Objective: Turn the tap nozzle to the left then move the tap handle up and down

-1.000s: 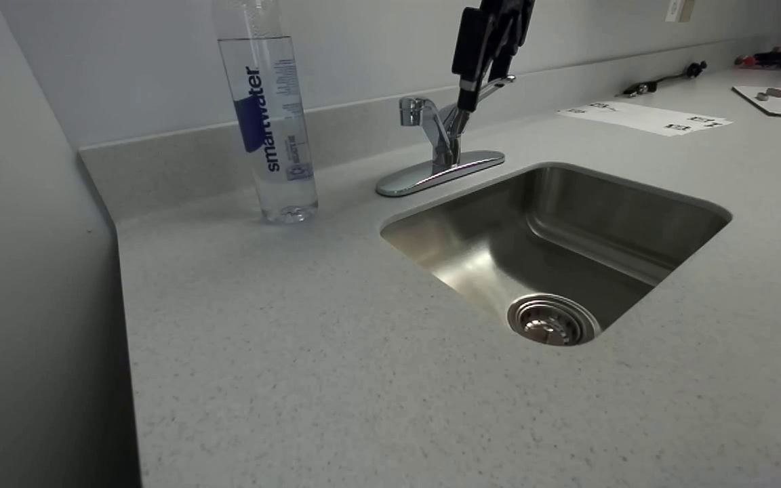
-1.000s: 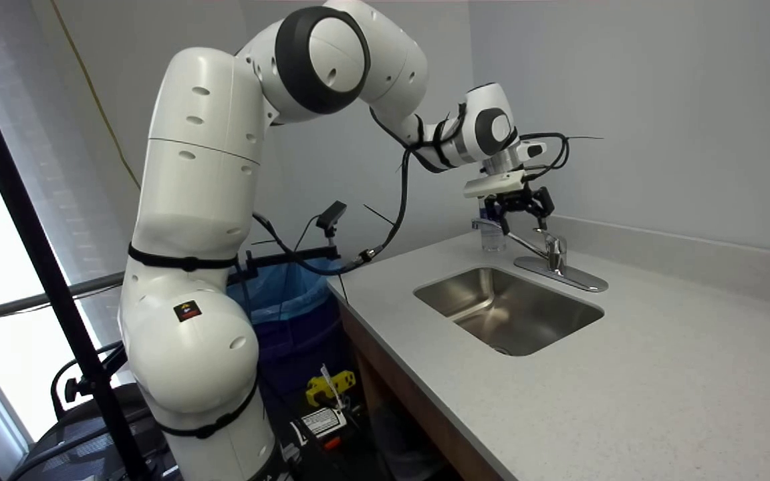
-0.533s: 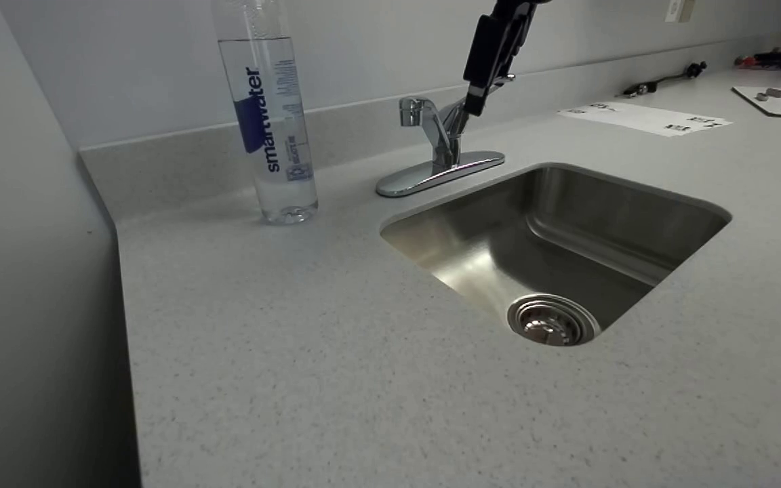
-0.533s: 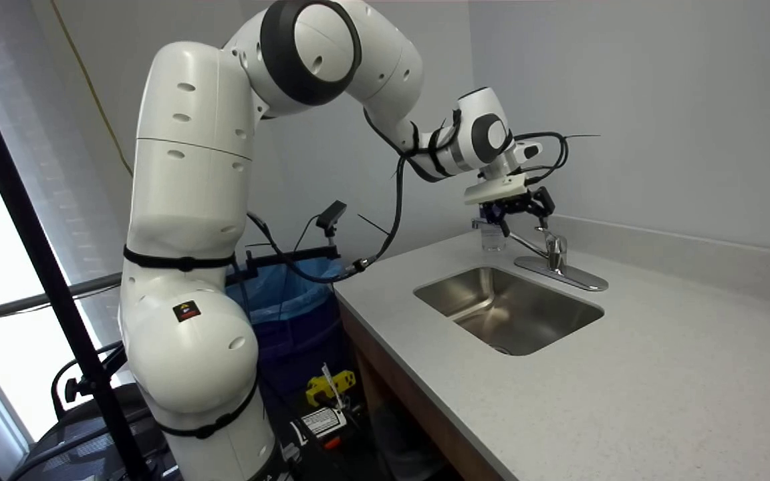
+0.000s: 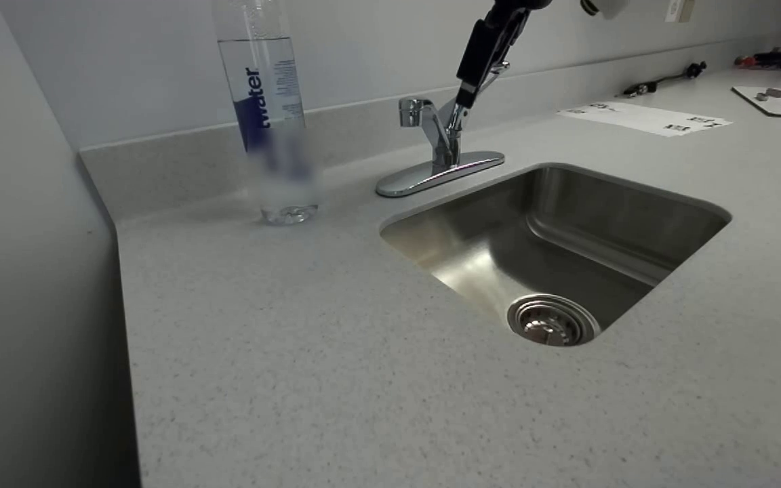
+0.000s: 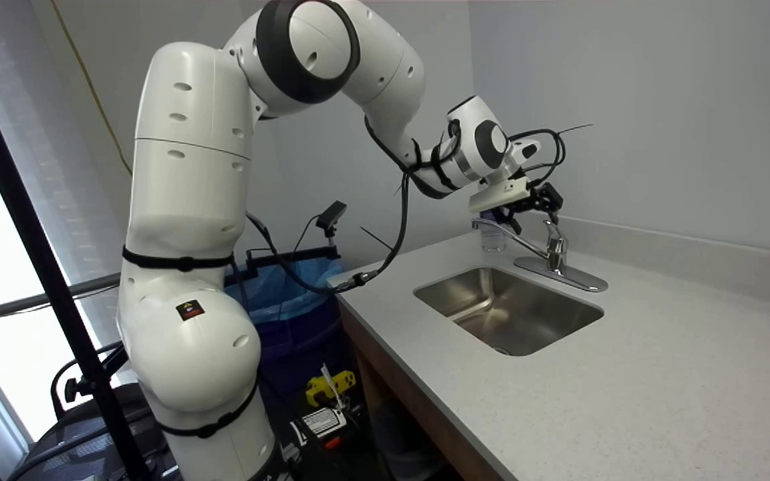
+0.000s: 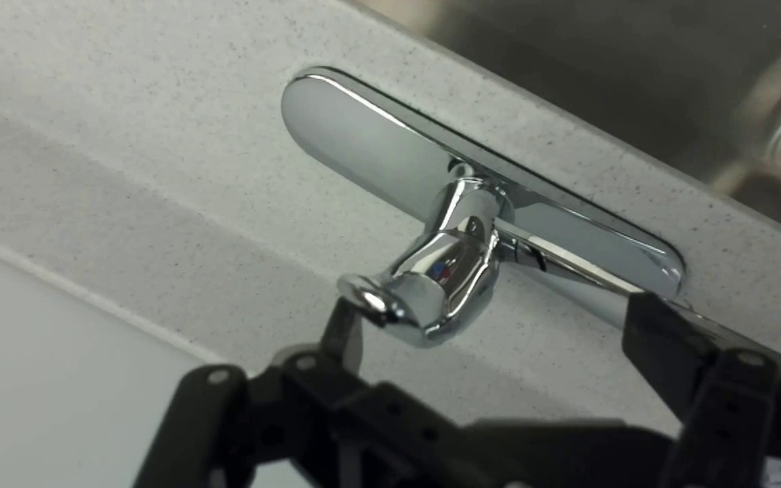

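The chrome tap has a handle and a long nozzle. In both exterior views the handle tilts upward, and the nozzle points toward the water bottle's side. My gripper is open over the tap, its fingers wide apart. In the wrist view one finger is at the handle's tip, partly hidden behind it and seemingly touching it. The other finger is over the nozzle; I cannot tell whether it touches. The gripper also shows in both exterior views.
A steel sink is set in the grey counter before the tap. A clear water bottle stands on the nozzle's side, its label partly blurred. The wall rises close behind the tap. Papers lie farther along the counter.
The handle's tip has risen and the handle stands steeper. My gripper first lowered slightly, then rose and tilted, still open. The nozzle has not visibly moved.
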